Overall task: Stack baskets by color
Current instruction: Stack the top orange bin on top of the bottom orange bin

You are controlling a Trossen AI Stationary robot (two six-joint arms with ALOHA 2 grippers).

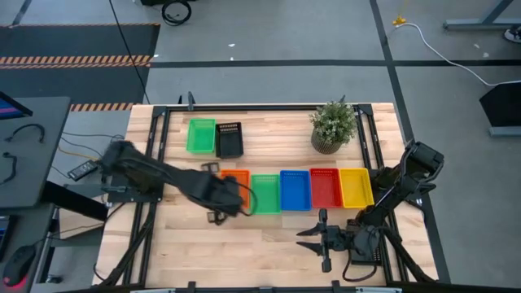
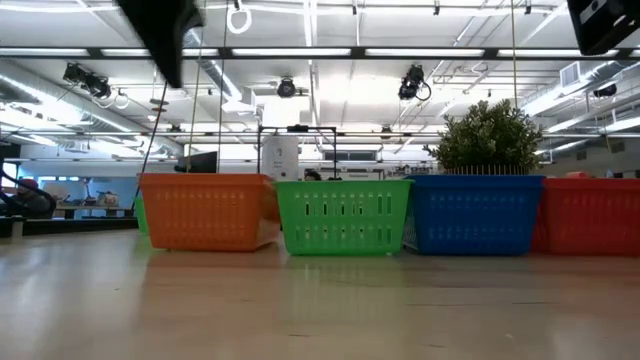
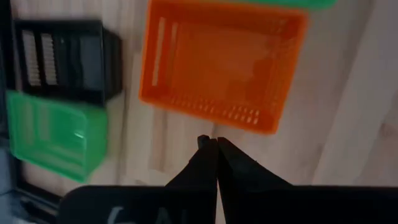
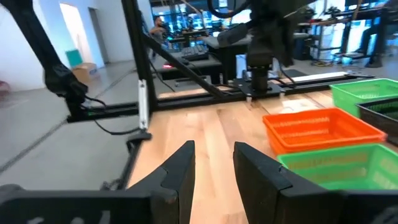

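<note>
A wooden table (image 1: 269, 236) holds a row of baskets (image 1: 295, 190): orange, green, blue, red, yellow. The left gripper (image 3: 212, 144) hangs just above the orange basket (image 3: 221, 62), fingers pressed together and empty. Descending closed, it could knock the basket askew. The right gripper (image 4: 212, 163) waits, part open.

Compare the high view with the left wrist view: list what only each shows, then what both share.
Only the high view: the blue basket, red basket, yellow basket, the plant, and the right gripper, open above the table's near edge.
Only the left wrist view: that the left gripper's fingers are shut and empty.
Both: the left gripper, the orange basket, the black basket and the green basket beside it.
</note>
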